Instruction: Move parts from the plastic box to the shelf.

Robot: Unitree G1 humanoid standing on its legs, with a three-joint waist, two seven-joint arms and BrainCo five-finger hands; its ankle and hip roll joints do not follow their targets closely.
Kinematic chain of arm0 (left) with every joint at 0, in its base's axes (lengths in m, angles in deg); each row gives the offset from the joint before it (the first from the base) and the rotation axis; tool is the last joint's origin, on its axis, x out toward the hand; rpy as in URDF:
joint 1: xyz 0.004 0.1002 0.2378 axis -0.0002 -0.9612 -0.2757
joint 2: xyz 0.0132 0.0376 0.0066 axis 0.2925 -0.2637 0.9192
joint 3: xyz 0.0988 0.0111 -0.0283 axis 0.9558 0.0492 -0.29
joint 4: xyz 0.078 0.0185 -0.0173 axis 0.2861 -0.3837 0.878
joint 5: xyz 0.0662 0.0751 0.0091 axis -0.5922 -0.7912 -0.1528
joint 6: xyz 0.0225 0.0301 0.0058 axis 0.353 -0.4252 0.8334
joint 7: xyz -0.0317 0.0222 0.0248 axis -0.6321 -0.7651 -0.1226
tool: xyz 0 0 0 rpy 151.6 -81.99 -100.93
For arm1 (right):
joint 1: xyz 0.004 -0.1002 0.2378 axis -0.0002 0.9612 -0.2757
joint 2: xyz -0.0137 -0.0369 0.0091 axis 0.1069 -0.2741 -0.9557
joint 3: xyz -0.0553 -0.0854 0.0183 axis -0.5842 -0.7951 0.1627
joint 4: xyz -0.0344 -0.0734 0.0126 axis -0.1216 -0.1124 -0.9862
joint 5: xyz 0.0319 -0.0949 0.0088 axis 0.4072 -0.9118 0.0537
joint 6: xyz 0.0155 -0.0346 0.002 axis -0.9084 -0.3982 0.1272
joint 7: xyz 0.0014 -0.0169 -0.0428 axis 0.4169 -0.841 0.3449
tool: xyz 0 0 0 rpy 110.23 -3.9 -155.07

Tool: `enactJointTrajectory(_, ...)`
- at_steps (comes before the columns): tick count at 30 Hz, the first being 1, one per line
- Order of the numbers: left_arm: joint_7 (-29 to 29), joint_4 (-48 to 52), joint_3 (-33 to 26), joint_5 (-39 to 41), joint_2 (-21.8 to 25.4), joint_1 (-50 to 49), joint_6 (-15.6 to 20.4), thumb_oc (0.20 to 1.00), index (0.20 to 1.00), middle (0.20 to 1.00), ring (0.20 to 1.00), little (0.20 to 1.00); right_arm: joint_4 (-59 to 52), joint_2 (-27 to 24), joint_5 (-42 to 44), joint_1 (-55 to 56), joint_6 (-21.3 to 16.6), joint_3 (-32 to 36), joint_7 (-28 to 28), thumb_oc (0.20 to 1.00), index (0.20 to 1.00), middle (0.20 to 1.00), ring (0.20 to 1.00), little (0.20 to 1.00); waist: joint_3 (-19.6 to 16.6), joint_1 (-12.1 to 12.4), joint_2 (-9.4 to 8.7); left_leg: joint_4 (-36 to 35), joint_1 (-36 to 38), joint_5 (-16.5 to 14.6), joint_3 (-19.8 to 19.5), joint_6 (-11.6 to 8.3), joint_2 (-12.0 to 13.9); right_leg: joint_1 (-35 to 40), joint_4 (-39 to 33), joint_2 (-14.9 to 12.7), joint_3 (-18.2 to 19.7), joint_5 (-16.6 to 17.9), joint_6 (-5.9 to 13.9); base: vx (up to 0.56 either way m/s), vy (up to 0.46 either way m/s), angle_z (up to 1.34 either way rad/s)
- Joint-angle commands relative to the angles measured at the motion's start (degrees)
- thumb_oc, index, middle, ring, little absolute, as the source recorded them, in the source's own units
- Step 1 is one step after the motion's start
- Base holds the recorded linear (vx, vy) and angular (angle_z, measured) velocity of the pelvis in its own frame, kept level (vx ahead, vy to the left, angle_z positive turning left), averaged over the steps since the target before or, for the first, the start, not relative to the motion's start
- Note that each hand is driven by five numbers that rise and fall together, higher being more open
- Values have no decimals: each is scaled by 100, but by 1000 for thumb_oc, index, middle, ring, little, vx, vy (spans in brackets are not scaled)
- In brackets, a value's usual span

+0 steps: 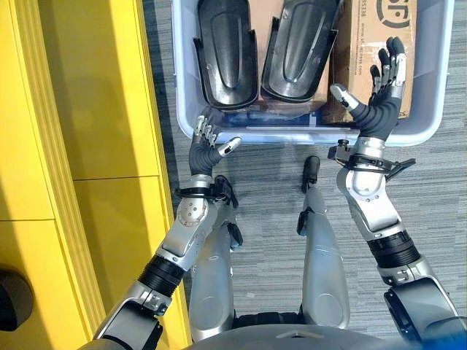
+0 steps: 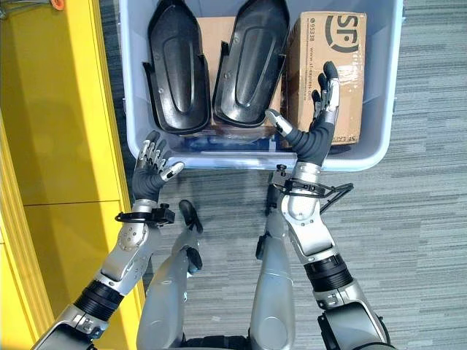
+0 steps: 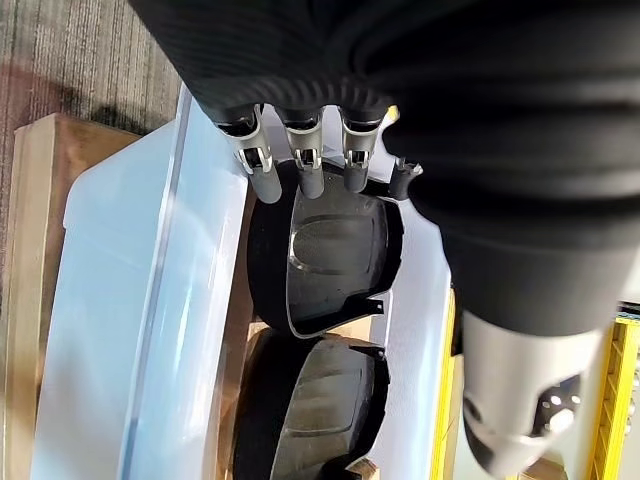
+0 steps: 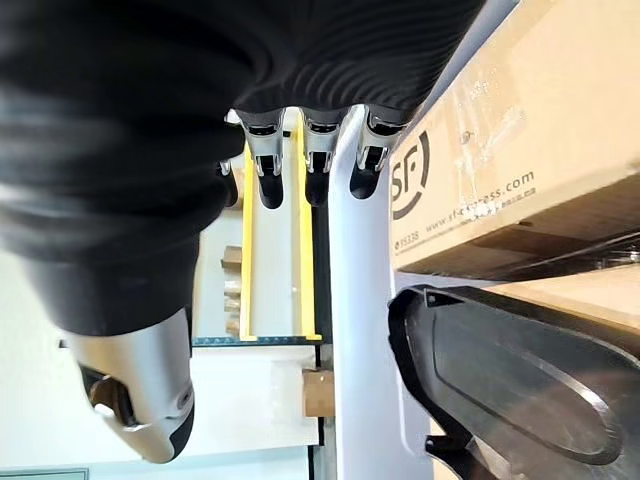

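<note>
Below, in the left eye view, a pale translucent plastic box (image 1: pixel 430 117) sits on grey striped carpet (image 1: pixel 277 168), with a yellow shelf (image 1: pixel 80 146) along the robot's left. Two black moulded parts (image 1: pixel 226 51) lie side by side in it, glossy, shoe-shaped shells with their long axes running away from the robot, and one brown cardboard carton (image 1: pixel 361 51) lies to their right. The left hand (image 1: pixel 208 146) hovers at the box's near left corner, fingers loosely spread and holding nothing. The right hand (image 1: pixel 379 95) is raised over the carton, fingers straight and empty.

From the left wrist view, both parts (image 3: pixel 335 250) lie side by side past the relaxed fingers (image 3: pixel 305 170).

From the right wrist view, one part's (image 4: pixel 510 370) rim shows beside the carton (image 4: pixel 520 160).
</note>
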Motion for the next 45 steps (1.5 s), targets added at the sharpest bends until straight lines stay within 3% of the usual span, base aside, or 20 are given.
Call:
enactJointTrajectory(1, -26, 623, -216, -212, 310, -287, 200, 1000, 1000, 1000, 1000, 1000, -257, 19, -104, -269, -199, 149, 49, 1000, 1000, 1000, 1000, 1000, 35, 91, -34, 431, 41, -526, -936, -127, 129, 102, 934, -88, 32, -628, 405, 0, 0, 0)
enactJointTrajectory(14, -219, 463, -104, 112, 312, -113, 315, 1000, 1000, 1000, 1000, 1000, 1724, -93, 673, -1839, -81, 71, -2, 1000, 1000, 1000, 1000, 1000, 35, 312, 98, 432, 31, -518, -990, -130, 99, 89, 988, -90, 8, -651, 379, 0, 0, 0)
enactJointTrajectory(35, -427, 465, 28, 369, 384, -58, 357, 1000, 1000, 1000, 1000, 1000, 3724, -217, 1658, -2875, -46, -114, -373, 1000, 1000, 1000, 1000, 1000, 35, 505, 240, 423, -54, -490, -1057, -121, 86, -28, 1061, -64, -10, -676, 341, 0, 0, 0)
enactJointTrajectory(45, -550, 554, 90, 509, 471, -124, 398, 1000, 1000, 1000, 1000, 1000, 5083, -519, 2081, -3507, 70, -181, -521, 1000, 1000, 1000, 1000, 1000, 35, 614, 311, 450, -108, -478, -1081, -122, 80, -63, 1107, -67, -25, -688, 325, 0, 0, 0)
